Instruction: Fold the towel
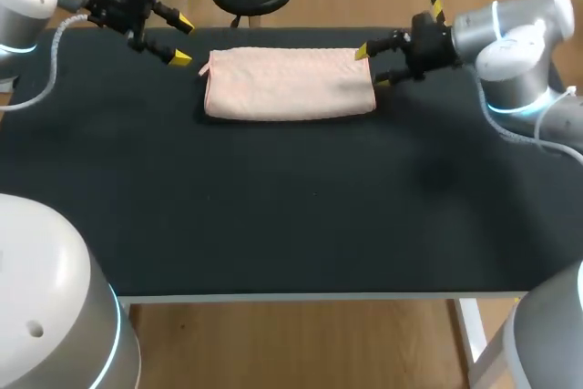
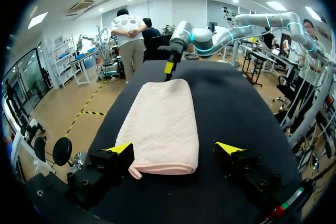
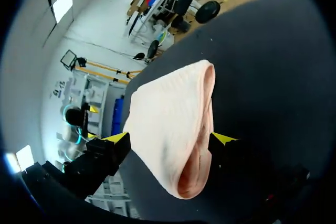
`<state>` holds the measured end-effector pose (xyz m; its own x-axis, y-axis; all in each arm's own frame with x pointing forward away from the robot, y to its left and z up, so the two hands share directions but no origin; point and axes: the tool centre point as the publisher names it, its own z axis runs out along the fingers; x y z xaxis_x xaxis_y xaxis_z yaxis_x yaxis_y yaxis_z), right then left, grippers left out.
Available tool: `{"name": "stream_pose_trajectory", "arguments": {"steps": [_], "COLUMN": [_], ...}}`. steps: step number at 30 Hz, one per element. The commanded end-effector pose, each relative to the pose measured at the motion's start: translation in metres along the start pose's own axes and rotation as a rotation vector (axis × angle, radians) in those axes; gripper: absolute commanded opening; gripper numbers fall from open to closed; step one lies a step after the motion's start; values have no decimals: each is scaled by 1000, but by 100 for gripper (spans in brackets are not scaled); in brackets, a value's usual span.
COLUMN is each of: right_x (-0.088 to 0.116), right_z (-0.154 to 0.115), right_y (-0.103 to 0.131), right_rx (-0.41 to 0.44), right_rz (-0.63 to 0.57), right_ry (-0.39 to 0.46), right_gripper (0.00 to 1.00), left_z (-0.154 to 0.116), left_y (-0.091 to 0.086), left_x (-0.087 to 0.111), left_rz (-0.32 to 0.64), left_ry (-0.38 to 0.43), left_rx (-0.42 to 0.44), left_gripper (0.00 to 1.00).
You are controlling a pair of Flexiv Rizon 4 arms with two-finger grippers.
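- Head view: pale pink folded quilted towel (image 1: 290,86) lies flat toward far side of black tabletop (image 1: 273,216), about mid-width.
- L pincer (image 1: 183,40): spread wide, at towel's left end.
- R pincer (image 1: 372,67): spread, straddling towel's right end; contact unclear.

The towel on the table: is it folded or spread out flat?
Folded. The towel lies as a thick rectangle, and the right wrist view shows doubled layers with a rounded fold at its near end.
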<state>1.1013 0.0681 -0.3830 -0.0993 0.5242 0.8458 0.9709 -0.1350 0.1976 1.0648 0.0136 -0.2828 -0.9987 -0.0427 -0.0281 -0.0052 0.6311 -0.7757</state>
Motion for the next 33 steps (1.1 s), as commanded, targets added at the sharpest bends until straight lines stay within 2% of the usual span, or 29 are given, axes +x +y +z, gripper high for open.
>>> {"name": "stream_pose_trajectory", "arguments": {"steps": [1,11,33], "right_x": [-11,-14,-19], "right_z": [9,15,29], "right_y": [13,17,16], "right_rx": [50,66,110], "right_rz": [18,-8,-13], "right_ry": [54,-8,-19], "right_gripper": [100,100,100], "left_z": [0,0,0], "left_y": [1,1,1], "left_x": [0,0,0], "left_rz": [1,1,1], "left_ry": [-1,-1,-1], "left_rx": [1,1,1], "left_gripper": [100,100,100]}}
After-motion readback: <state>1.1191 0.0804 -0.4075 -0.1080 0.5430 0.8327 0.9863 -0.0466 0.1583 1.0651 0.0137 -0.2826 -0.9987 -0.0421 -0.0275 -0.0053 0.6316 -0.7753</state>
